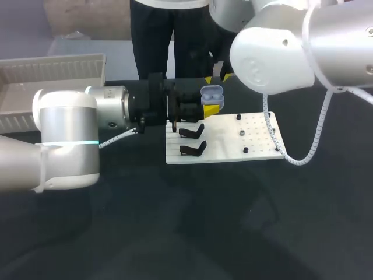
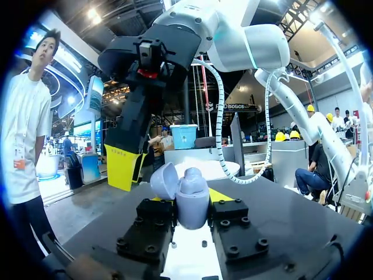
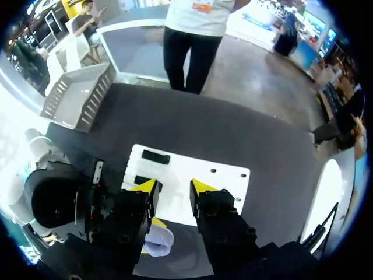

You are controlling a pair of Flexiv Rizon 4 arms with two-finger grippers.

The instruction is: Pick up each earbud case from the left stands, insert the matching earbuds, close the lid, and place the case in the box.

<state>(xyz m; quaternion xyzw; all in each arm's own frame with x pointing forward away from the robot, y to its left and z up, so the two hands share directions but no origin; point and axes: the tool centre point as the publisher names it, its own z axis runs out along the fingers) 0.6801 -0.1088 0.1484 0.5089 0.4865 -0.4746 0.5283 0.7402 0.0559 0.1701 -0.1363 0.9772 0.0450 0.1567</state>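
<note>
A pale blue earbud case [image 1: 211,93] stands upright with its lid [image 2: 165,181] swung open. My left gripper [image 1: 211,105] is shut on the case body [image 2: 192,201], holding it above the back left edge of the white board [image 1: 256,140]. My right gripper [image 1: 217,77] hangs just above and behind the case, and one of its yellow-tipped fingers [image 2: 123,166] shows beside the lid. In the right wrist view its fingers stand open [image 3: 173,188] with nothing between them, and the case [image 3: 158,240] lies below them. Three black stands [image 1: 192,131] sit on the board's left part.
A grey slatted box [image 1: 52,70] stands at the back left of the table. Small dark pegs [image 1: 241,133] dot the board's right half. A white cable [image 1: 309,146] loops from my right arm over the board's right edge. A person stands behind the table's far edge.
</note>
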